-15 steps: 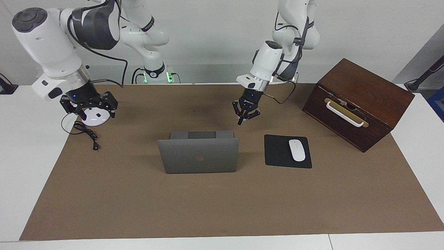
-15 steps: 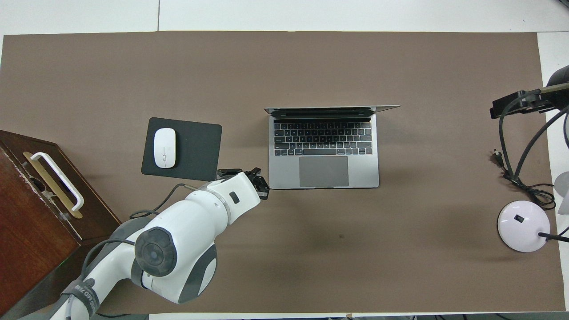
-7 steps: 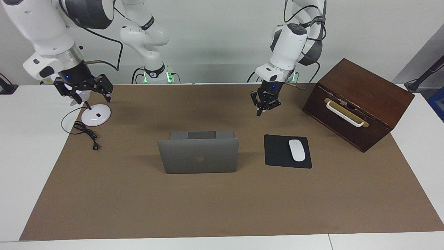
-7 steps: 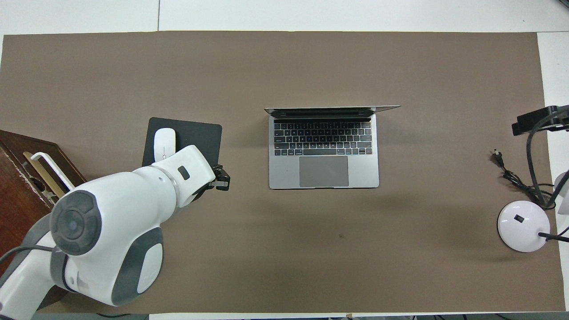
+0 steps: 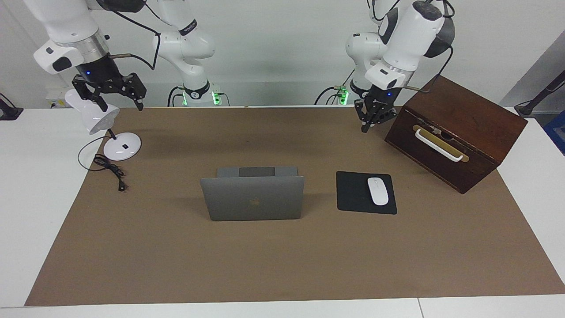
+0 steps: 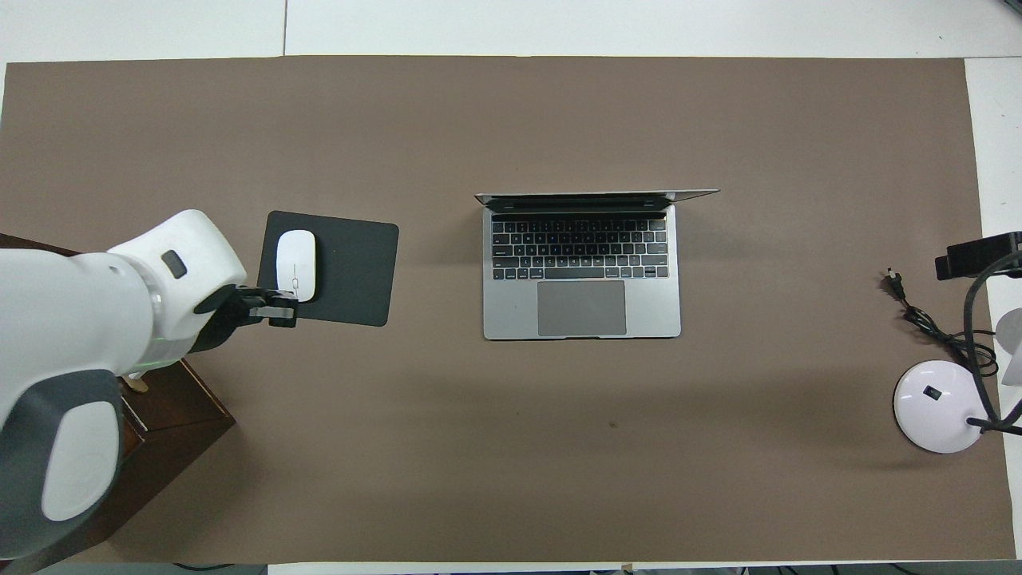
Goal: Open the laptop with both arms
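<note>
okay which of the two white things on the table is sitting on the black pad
The mouse. It lies on the black mouse pad, beside the open laptop, toward the left arm's end. The other white thing, the lamp base, stands on the brown mat toward the right arm's end.

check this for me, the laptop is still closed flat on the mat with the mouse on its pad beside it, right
Not quite: the laptop is open, its lid upright and the keyboard exposed, as the overhead view shows. The mouse does sit on its pad beside it.

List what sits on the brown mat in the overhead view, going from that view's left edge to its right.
Wooden box → white mouse on the black mouse pad → open laptop → power plug → white lamp base.
</note>
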Available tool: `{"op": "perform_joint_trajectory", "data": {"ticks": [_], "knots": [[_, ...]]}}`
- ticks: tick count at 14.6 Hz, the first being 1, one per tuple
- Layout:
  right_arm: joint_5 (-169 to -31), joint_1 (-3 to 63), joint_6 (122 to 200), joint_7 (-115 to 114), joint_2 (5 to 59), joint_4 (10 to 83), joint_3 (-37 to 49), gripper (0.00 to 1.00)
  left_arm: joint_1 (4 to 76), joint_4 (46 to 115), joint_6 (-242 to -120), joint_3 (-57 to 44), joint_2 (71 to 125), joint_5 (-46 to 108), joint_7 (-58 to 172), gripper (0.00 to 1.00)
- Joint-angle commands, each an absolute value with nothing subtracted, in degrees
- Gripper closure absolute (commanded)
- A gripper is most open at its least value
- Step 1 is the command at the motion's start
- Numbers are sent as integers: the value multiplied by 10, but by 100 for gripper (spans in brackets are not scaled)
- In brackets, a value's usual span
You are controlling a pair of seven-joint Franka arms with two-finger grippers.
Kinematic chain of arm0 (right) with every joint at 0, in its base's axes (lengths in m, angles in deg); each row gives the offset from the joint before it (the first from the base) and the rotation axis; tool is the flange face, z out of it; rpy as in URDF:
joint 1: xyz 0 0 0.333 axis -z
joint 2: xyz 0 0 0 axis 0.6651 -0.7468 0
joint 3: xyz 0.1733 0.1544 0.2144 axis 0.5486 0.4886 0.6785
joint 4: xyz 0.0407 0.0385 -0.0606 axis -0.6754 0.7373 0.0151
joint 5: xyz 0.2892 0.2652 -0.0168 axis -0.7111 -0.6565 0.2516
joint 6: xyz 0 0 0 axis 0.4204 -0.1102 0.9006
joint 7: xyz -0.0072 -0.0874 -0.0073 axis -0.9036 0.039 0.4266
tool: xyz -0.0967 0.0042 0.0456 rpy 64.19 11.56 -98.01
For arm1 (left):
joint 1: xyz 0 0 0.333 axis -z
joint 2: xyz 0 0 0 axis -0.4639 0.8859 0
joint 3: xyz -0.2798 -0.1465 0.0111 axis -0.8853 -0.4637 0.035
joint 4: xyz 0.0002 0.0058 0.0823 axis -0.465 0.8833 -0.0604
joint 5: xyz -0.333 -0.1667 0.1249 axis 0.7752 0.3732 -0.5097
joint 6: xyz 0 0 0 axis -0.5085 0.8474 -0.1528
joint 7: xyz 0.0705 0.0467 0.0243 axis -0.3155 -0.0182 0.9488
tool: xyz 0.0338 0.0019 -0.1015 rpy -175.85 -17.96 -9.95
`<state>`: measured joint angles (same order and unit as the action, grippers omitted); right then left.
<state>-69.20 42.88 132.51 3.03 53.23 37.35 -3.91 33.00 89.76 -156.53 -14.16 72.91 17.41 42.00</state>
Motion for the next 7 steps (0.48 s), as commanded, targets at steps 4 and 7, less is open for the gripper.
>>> {"op": "perform_joint_trajectory", "data": {"ticks": [4, 7], "knots": [[-692, 437, 1339, 37, 550, 409, -34, 0, 253, 836, -1490, -146, 738, 116, 400, 0], [-692, 437, 1342, 35, 552, 414, -34, 0, 220, 827, -1476, -146, 738, 115, 394, 0]]}}
